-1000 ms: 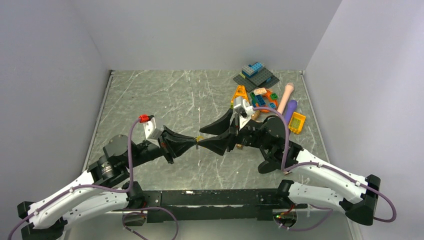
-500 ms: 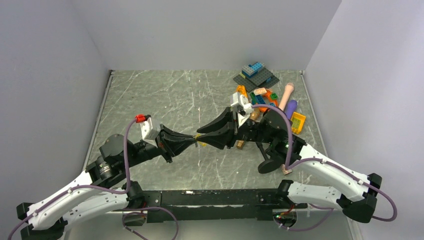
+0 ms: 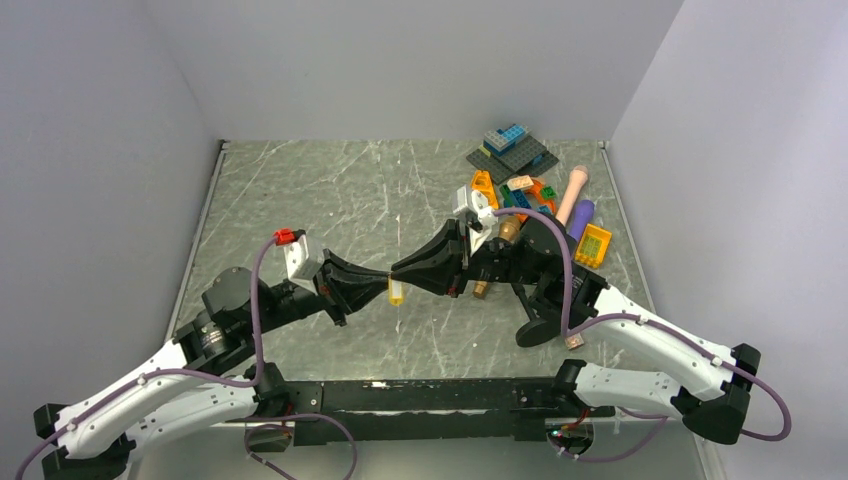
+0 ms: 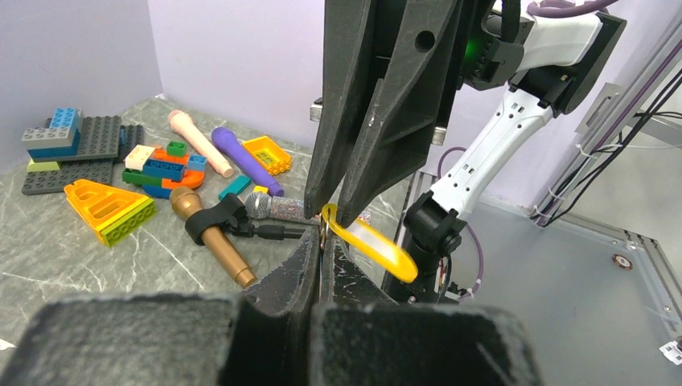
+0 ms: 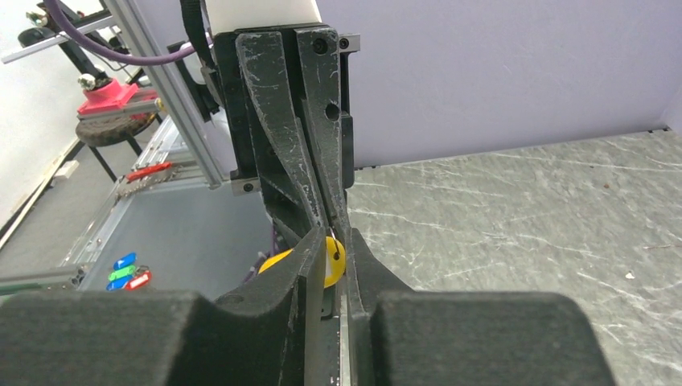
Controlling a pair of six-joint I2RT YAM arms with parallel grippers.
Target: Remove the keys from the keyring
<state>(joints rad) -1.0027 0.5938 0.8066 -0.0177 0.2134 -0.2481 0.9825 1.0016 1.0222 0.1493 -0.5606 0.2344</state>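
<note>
My left gripper (image 4: 322,243) is shut on the keyring (image 4: 323,233), a thin wire loop pinched at its fingertips. From the ring hangs a yellow flat key tag (image 4: 374,246), the only key-like piece I can see. In the top view it (image 3: 396,292) dangles below the point where the two arms meet. My right gripper (image 5: 334,241) comes in tip to tip against the left one. Its jaws stand narrow and are still slightly open around the round holed end of the yellow tag (image 5: 333,260). Above the table's middle, the left gripper (image 3: 385,279) and the right gripper (image 3: 397,270) touch.
A toy pile lies at the back right: grey brick plates (image 3: 512,152), an orange wedge (image 4: 108,211), a gold microphone (image 4: 213,235), purple (image 4: 245,159) and pink (image 3: 573,190) microphones. A black round stand base (image 3: 540,331) sits by the right arm.
The right gripper's wide-open jaws have narrowed around the yellow tag. Both grippers stayed about where they were, and the tag now hangs visibly below them.
</note>
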